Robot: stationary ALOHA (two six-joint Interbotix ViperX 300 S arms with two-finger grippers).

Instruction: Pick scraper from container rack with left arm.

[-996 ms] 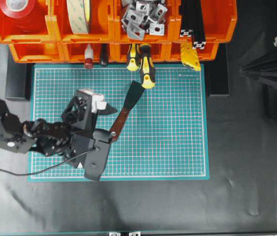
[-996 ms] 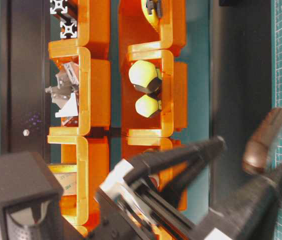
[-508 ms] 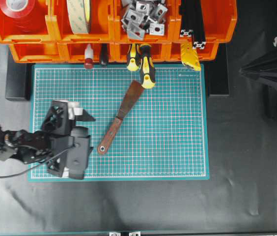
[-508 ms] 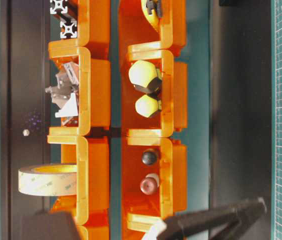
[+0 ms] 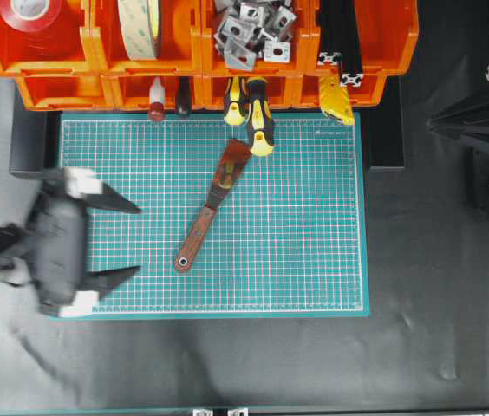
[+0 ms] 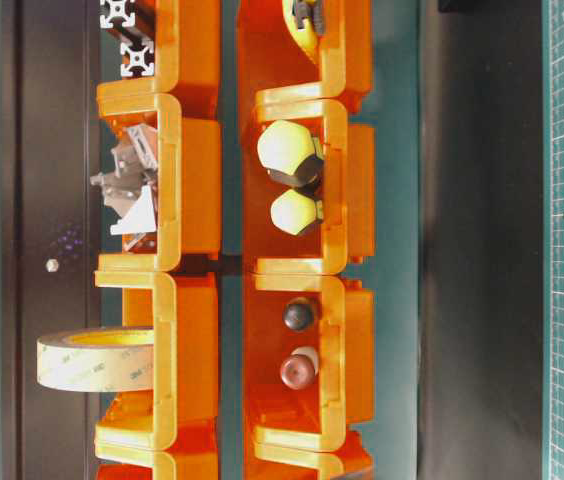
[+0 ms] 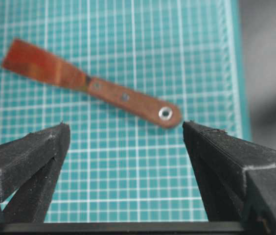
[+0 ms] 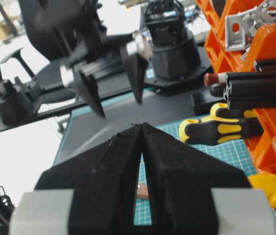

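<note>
- On the green cutting mat [image 5: 296, 260], the scraper [image 5: 207, 211] lies flat and diagonal, free of any gripper, with its flared rusty blade pointing up toward the container rack [image 5: 201, 61] and its ringed handle end pointing down toward the mat's lower left.
- Beside the mat's left edge, the left gripper [image 5: 113, 242] shows blurred, its two black fingers spread wide with nothing between them; the tips reach over the mat's left border, well apart from the scraper's handle.
- Seen from the left wrist camera, the scraper [image 7: 93, 86] lies beyond both spread fingers [image 7: 28, 159], the metal-ringed hole nearest the right-hand finger and not touching it.
- Above the mat's top edge, the container rack stands as two rows of orange bins; a pair of yellow-and-black screwdrivers [image 5: 253, 113] hang out of a lower bin onto the mat, the longer handle ending just beside the scraper's blade tip.
- Left of those screwdrivers, a small red-knobbed tool [image 5: 156, 110] pokes from the neighbouring lower bin.
- Off the mat's right side, the right gripper [image 8: 142, 147] has its black fingers pressed together, holding nothing, as the right wrist view shows.
</note>
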